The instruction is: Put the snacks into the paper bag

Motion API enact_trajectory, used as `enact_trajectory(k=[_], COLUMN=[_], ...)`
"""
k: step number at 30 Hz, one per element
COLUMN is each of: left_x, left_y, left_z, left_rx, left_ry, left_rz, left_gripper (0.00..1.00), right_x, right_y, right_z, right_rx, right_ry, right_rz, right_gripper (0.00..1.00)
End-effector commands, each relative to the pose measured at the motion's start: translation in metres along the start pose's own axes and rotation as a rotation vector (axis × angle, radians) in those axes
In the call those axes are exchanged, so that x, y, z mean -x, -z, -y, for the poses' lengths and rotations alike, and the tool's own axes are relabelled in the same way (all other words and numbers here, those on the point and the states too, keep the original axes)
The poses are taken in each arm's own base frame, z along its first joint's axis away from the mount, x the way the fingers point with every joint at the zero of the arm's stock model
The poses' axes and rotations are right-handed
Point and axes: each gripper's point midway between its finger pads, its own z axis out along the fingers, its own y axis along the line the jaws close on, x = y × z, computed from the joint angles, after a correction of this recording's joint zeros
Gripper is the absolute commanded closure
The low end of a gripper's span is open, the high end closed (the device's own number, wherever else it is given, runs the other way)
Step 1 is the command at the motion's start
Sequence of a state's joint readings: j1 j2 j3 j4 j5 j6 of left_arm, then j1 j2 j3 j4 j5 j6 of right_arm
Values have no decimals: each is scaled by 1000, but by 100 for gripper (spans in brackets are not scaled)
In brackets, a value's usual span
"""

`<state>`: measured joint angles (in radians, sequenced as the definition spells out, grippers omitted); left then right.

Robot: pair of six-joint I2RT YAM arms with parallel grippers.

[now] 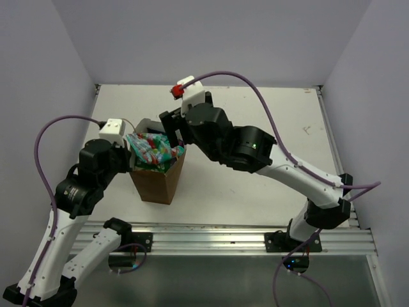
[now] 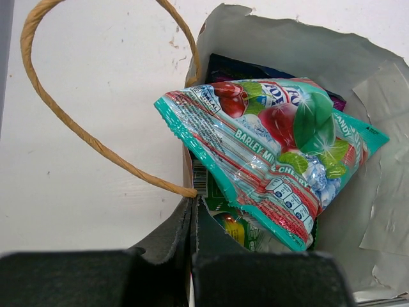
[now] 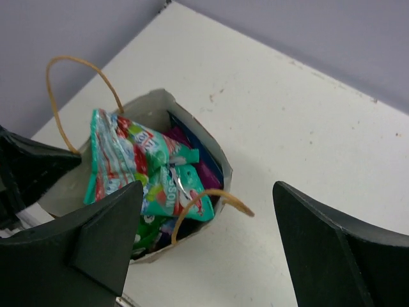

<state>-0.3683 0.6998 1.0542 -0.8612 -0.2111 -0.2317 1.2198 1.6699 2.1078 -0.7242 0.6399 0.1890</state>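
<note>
The right gripper (image 3: 208, 192) stands spread wide, holding nothing and touching nothing. The open mouth of the bag (image 1: 156, 182) lies straight below the gap between its fingers (image 3: 96, 249). The left gripper (image 2: 193, 214) is pressed together on the bag's wall, pinching the paper edge-on just beside the root of a handle (image 2: 70, 128). The bag's inside lies to that gripper's right and bare table (image 2: 96, 77) to its left.

The right arm sweeps from its base at the near right in a long bend across the table, with its wrist turned down over the bag. The left arm rises from the near left with its elbow folded, and its forearm reaches forward to the bag's left side.

The bag stands upright under both grippers, close to the rail (image 1: 223, 233) at the table's near edge. Open table spreads ahead of the right gripper and to its right. The side wall (image 1: 38, 77) runs close along the left arm's outer side.

The snacks are piled inside the bag. A teal packet (image 2: 268, 147) lies tilted on top, its corner rising above the rim. Beneath it, further from the left gripper, show a dark blue packet (image 3: 192, 137) and a purple packet (image 3: 208, 173), and a green packet (image 2: 239, 230) sits low, just ahead of the left fingers. The second handle (image 3: 204, 195) arcs up from the rim directly under the right gripper's gap, touching neither finger.
</note>
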Motion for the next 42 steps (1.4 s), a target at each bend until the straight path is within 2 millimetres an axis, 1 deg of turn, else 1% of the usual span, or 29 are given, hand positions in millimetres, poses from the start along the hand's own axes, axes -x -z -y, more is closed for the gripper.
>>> enact_trajectory(k=[1,2,4,6,8,9,10,12,13,15,16,17,18,19,21,22,24,25,26,27,28,30,31,34,36,38,39,40,42], left_x=[15,15,15,15,15,15,15,15,14,14,13,13,15,17,26,29,37,37,37,42,41,43,44,50,55,61,62,64,72], left_y=[0,1,1,1,2,2,3,2,2,3,3,4,5,7,11,13,15,15,14,14,13,10,10,9,8,9,8,8,9], left_z=[9,9,10,10,10,10,10,10,10,11,11,12,13,18,27,32,50,57,61,65,72,81,86,90,94,103,106,110,117], left_rx=[-44,-46,-49,-51,-53,-53,-53,-54,-53,-59,-66,-70,-79,-105,-153,-183,-275,-311,-329,-349,-385,-430,-458,-472,-493,-541,-555,-572,-598], left_ry=[4,3,3,4,4,4,3,2,4,4,6,10,19,21,50,61,97,104,118,124,128,146,148,164,181,198,205,208,223], left_rz=[60,61,62,64,65,65,66,66,66,68,67,71,86,93,128,136,151,148,147,163,158,166,163,178,191,203,201,207,227], left_gripper=[100,100,100,100,100,100,100,100,100,100,100,100,100,100,100,100,100,100,100,100,100,100,100,100,100,100,100,100,100], right_x=[-63,-77,-94,-102,-115,-118,-127,-135,-144,-151,-158,-161,-163,-160,-156,-147,-131,-116,-114,-108,-102,-96,-96,-97,-103,-105,-109,-106,-108], right_y=[-25,-30,-38,-43,-49,-53,-55,-61,-63,-65,-64,-64,-63,-61,-54,-52,-42,-38,-32,-28,-24,-19,-16,-12,-10,-6,-4,0,3], right_z=[-9,-12,-14,-15,-15,-11,-10,-3,0,4,5,7,9,11,16,19,26,29,34,39,42,48,49,56,60,69,72,78,89], right_rx=[-45,-46,-47,-48,-54,-64,-66,-83,-88,-99,-102,-110,-116,-121,-131,-134,-149,-155,-164,-182,-187,-201,-203,-225,-240,-260,-268,-279,-303], right_ry=[-38,-33,-41,-40,-30,-36,-35,-54,-52,-60,-48,-55,-54,-56,-44,-46,-36,-50,-33,-29,-29,-28,-23,-19,-6,-12,-7,-14,-12], right_rz=[-118,-137,-170,-185,-201,-205,-223,-237,-254,-271,-292,-303,-313,-313,-317,-302,-280,-255,-264,-256,-251,-242,-247,-251,-264,-269,-278,-270,-275], right_gripper=[14,14,15,16,16,17,17,18,20,38,50,84,97,100,100,100,100,100,100,100,100,100,100,100,100,100,100,100,100])
